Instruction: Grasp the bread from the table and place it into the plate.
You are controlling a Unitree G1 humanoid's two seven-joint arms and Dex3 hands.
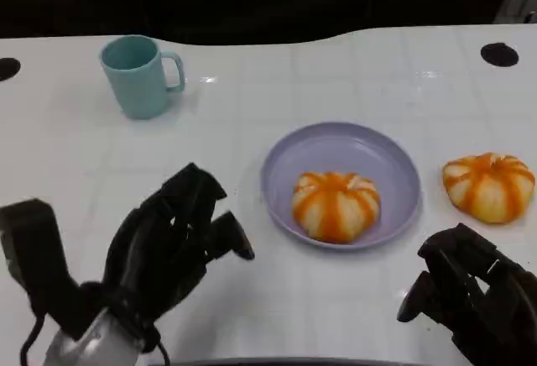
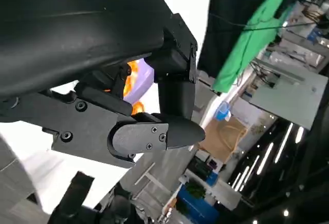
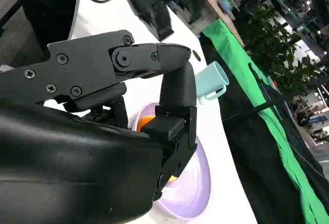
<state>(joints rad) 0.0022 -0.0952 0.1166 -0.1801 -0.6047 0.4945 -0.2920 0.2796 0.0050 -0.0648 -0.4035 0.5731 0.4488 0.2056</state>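
Head view: one bread roll [image 1: 336, 206] is seated in the lavender plate [image 1: 394, 160], toward its near side. A second bread roll [image 1: 489, 185] is left on the white table [image 1: 252, 114], just right of the plate, not touching it. Left hand [image 1: 172, 244] is held open above the table, nothing gripped. Right hand [image 1: 470, 295] is held empty, fingers part-curled, near the second roll. A teal mug [image 1: 138, 75] is parked far left.

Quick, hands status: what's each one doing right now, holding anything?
Left hand: holds nothing, fingers apart, above the table.
Right hand: holds nothing, fingers loosely curled; the bread beside the plate lies untouched.
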